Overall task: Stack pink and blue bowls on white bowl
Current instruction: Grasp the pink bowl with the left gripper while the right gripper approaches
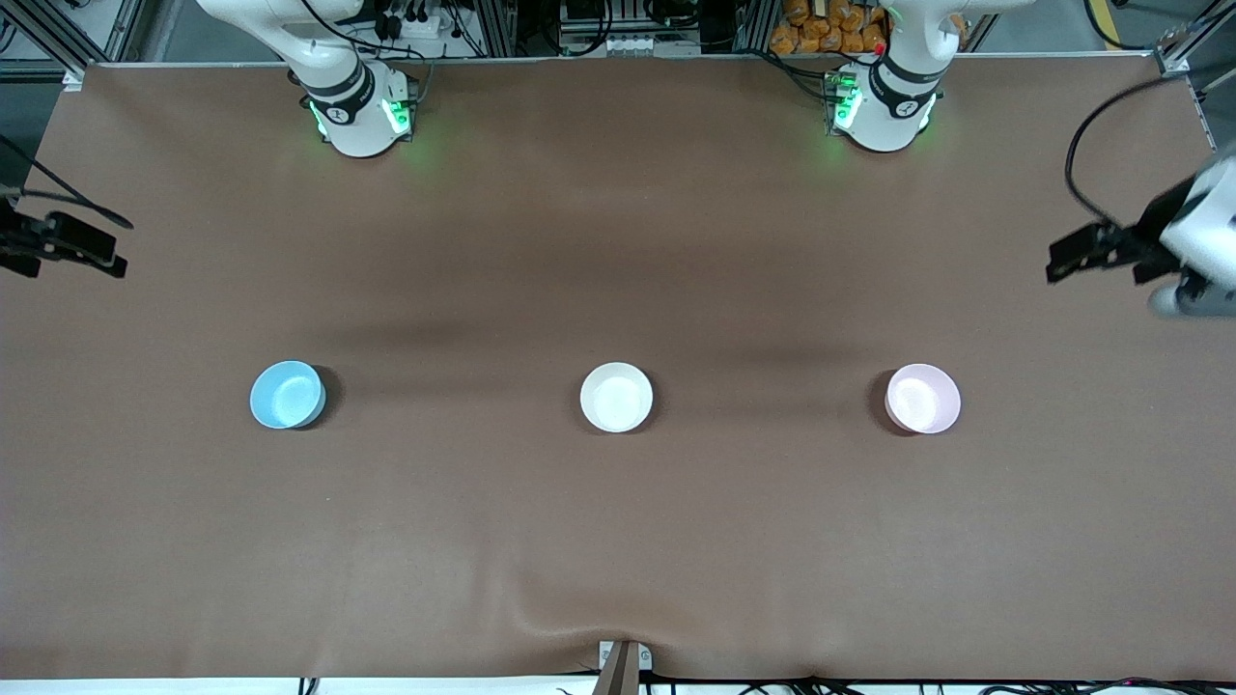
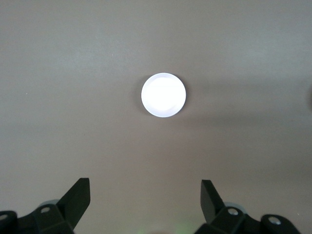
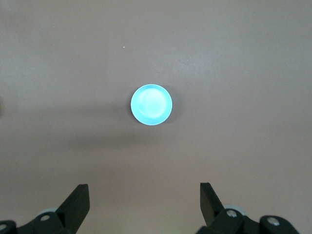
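1. Sitting in one row across the table middle: blue bowl (image 1: 287,394) toward the right arm's end, white bowl (image 1: 616,396) in the centre, pink bowl (image 1: 923,398) toward the left arm's end. All upright, well apart, nothing stacked yet.
2. Left gripper (image 2: 145,200) hangs high over the left arm's end of the table, fingers spread wide, empty; its wrist view shows a washed-out pale bowl (image 2: 164,95), likely the pink one.
3. Right gripper (image 3: 144,200) hangs high at the right arm's end, fingers also spread, empty; blue bowl sits centred in its wrist view.
4. Risks, judged: thin plastic rim could slip from a two-finger pinch; light bowls may skid or tip on contact; an off-centre drop could shove the white bowl or leave the stack tilted; both arms heading for the centre together could collide.
5. Surface: brown table cover (image 1: 618,541), matte, slight wrinkle at the edge nearest the front camera.
6. Room: arm bases with green lights, cables, frame rails along the robots' edge.
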